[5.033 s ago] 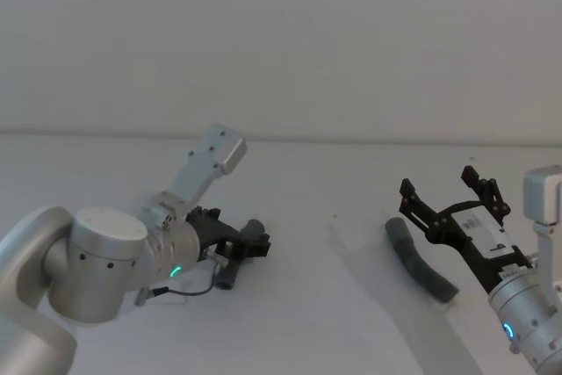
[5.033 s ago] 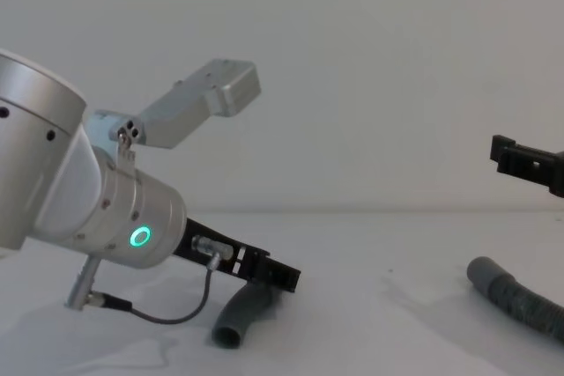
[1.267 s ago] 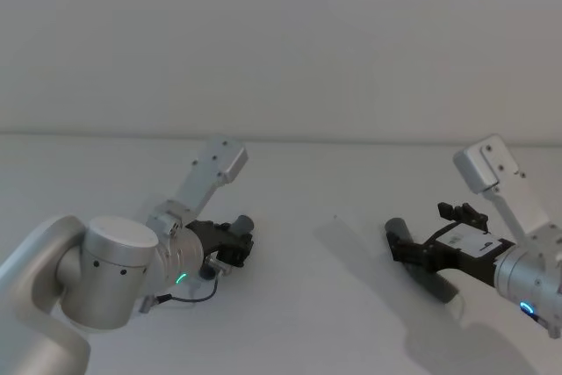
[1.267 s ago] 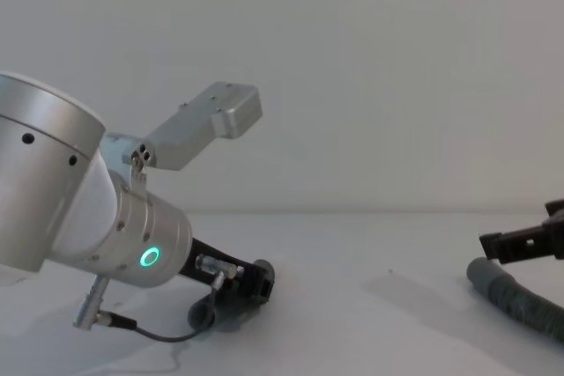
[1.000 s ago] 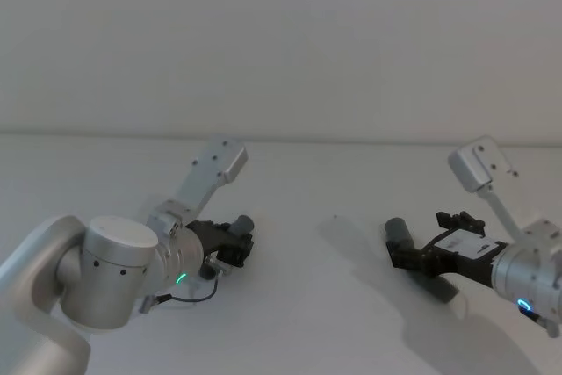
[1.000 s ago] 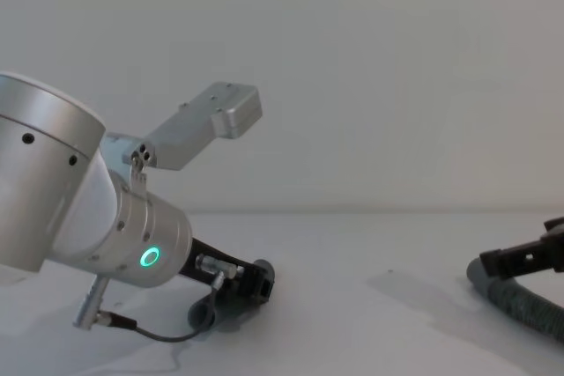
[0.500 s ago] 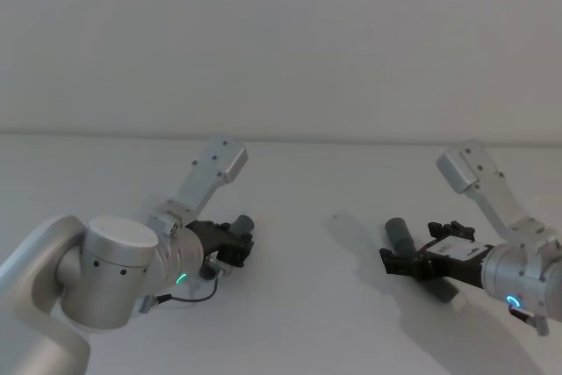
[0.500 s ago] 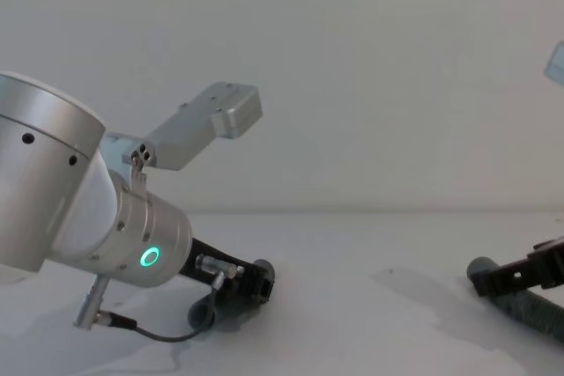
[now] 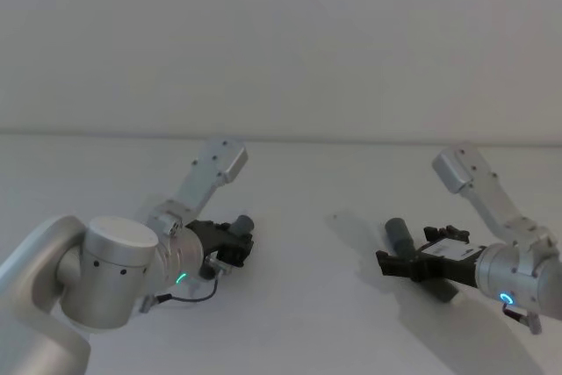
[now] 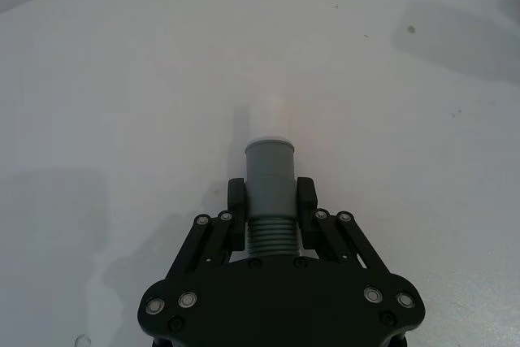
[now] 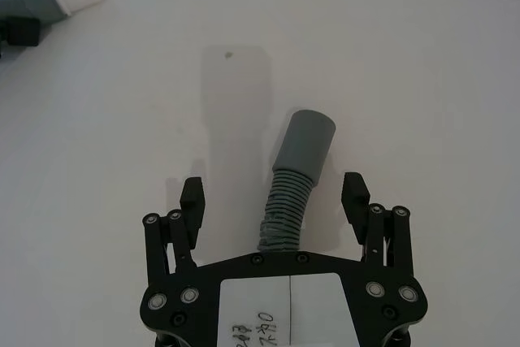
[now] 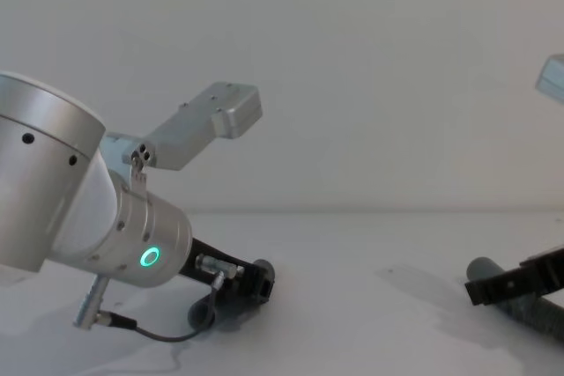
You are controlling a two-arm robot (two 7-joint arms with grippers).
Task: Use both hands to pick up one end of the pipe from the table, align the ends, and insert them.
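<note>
Currently the left gripper [image 10: 270, 209] is clamping the short tube [image 10: 270, 175] on its smooth grey collar, at the end next to the ribs, with both fingers pressing on the tube's sides. The tube's white tip [image 10: 266, 114] is pointing forward, away from the gripper, low over the white table [image 9: 299, 322]. Whether the tip is touching the surface cannot be told. In the head view this gripper [image 9: 230, 241] is sitting over the left half of the table, roughly midway between the near and far edges.

Meanwhile the right gripper [image 11: 275, 197] is straddling the ribbed hose [image 11: 286, 205] with its fingers spread wide. One fingertip is standing on each side of the hose, and both are apart from it. The hose is lying flat on the right half of the table. Its smooth grey cuff [image 11: 305, 139] is sticking out past the fingertips, angled toward the table's centre. The head view is showing the right gripper [image 9: 413, 265] low over the hose, with the cuff [image 9: 399, 234] just beyond it. The two pipe pieces are lying well apart.
</note>
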